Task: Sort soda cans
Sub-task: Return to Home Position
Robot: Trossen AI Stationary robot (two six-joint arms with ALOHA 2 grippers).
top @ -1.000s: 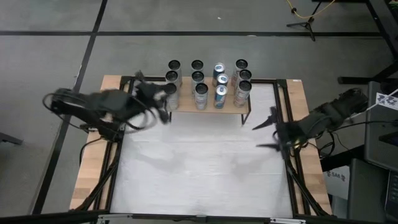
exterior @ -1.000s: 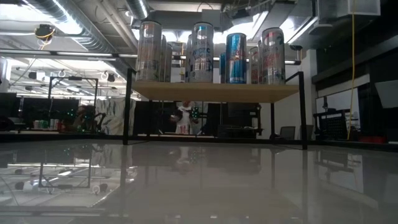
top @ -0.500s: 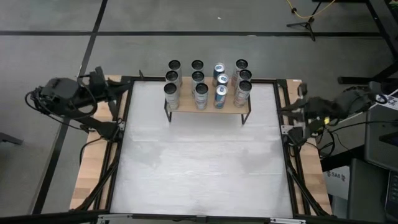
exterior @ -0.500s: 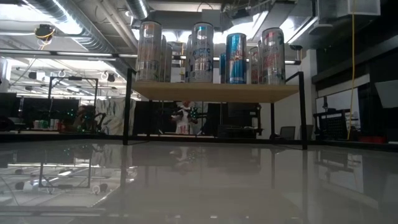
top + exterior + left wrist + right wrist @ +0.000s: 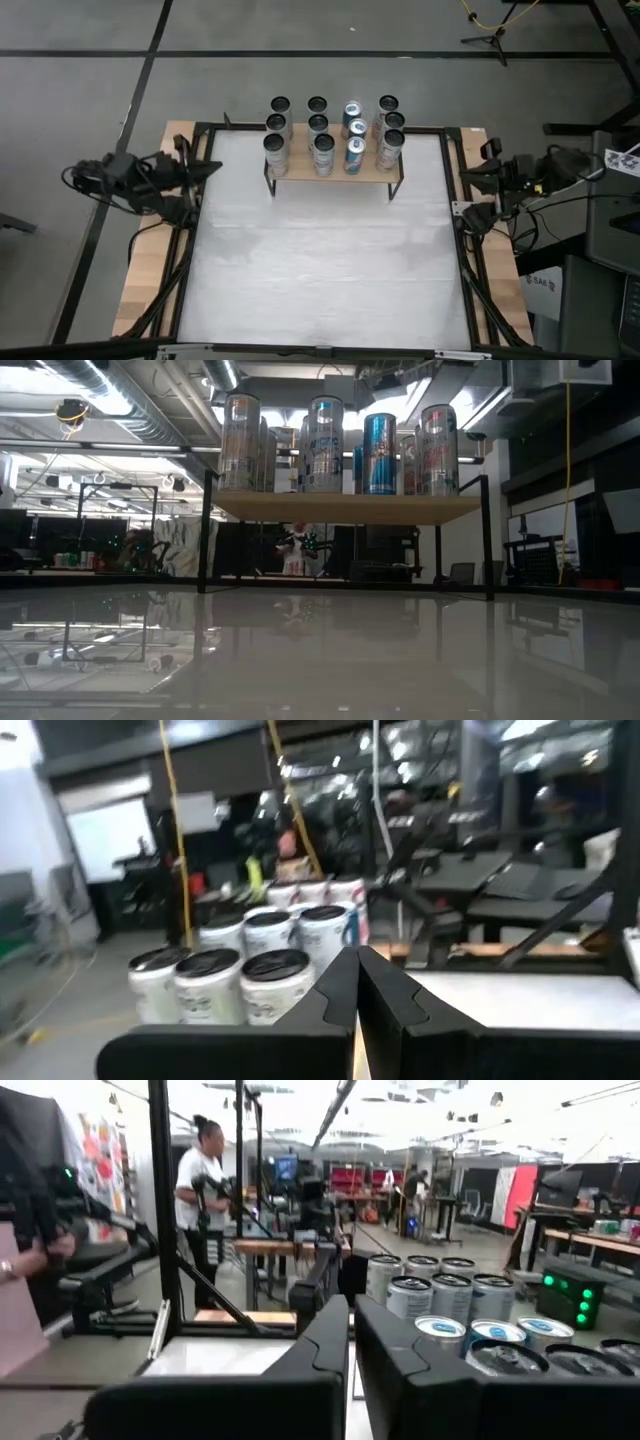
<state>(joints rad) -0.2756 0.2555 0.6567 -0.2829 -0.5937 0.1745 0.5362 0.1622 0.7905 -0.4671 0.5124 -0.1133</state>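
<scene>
Shelf: a wooden board (image 5: 335, 176) on black legs (image 5: 204, 530), standing at the far middle of the table (image 5: 320, 270).
Cans: twelve (image 5: 323, 150) upright on the shelf, in four rows of three running front to back.
Can looks: slim and silver, most with dark tops. From the low view, the blue cans (image 5: 379, 453) make up the third row from the left. A red-marked can (image 5: 437, 450) fronts the row furthest right.
Left gripper: (image 5: 216, 168) at the table's left edge, well apart from the shelf and pointing toward it. In its wrist view the fingers (image 5: 335, 990) are pressed together, with the cans beyond them.
Right gripper: (image 5: 464, 176) at the table's right edge, also well apart from the shelf. Its fingers (image 5: 325, 1340) are closed to a thin slit and hold nothing.
Room: a person (image 5: 205, 1175) stands beyond the table in the right wrist view.
</scene>
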